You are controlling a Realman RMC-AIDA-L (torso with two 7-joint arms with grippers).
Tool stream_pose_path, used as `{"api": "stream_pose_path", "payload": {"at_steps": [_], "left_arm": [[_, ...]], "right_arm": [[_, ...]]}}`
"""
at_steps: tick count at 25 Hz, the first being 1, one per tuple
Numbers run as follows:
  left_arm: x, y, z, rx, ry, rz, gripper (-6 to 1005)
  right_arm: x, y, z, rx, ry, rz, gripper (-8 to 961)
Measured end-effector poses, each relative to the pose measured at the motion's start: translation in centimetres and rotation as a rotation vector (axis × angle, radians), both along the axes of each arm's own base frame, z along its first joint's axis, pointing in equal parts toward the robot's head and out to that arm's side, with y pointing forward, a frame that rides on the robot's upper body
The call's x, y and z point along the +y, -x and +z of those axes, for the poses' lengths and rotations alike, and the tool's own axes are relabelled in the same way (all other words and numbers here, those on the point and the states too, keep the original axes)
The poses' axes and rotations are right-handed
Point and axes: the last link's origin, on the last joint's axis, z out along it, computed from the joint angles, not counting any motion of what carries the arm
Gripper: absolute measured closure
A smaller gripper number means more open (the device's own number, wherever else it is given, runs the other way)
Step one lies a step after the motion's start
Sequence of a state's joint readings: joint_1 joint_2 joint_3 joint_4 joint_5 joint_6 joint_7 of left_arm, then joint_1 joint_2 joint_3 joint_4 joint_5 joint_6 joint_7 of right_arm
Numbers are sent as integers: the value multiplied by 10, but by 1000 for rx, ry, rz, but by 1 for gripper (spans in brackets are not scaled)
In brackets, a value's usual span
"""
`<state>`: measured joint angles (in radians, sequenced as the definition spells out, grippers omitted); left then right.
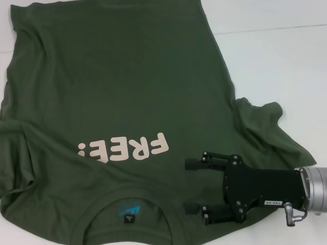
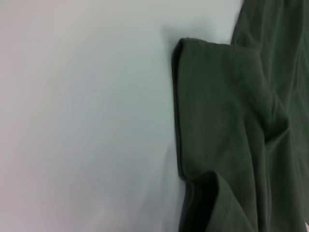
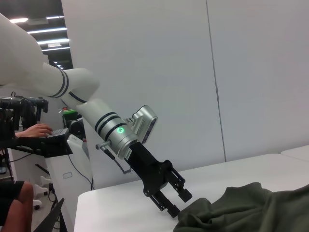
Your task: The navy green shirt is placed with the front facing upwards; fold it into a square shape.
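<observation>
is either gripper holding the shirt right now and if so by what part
The right gripper is open above the shirt, holding nothing. The left gripper is at a sleeve edge; a hold cannot be told.

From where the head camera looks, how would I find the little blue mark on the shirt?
Start with the green shirt spread across the white table, and find its pale "FREE" lettering. Just nearer the robot, inside the round collar, sits the small blue logo. It is the only blue thing on the cloth, left of the black right end effector.
</observation>
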<state>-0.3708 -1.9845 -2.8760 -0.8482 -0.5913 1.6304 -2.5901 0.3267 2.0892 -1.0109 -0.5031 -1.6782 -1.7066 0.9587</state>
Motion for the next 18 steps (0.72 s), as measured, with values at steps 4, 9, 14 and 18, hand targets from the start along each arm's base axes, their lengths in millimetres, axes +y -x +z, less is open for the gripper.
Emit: {"api": "stream_pose_path", "payload": {"at_steps": [4,9,14,18], "left_arm": [[0,-1,-3,-7,6,0,375],[2,-2,-5,-11,8,-3,375],[4,-4,-8,-11,19,-12,375],[6,-6,-10,-15,22,-16,374]], "right_arm": [[0,0,0,0,0,0,70],[0,-1,0,-1,0,-2,70],[-1,-1,0,-1,0,-3,70],[-1,-1,0,-1,0,-3,70]]}}
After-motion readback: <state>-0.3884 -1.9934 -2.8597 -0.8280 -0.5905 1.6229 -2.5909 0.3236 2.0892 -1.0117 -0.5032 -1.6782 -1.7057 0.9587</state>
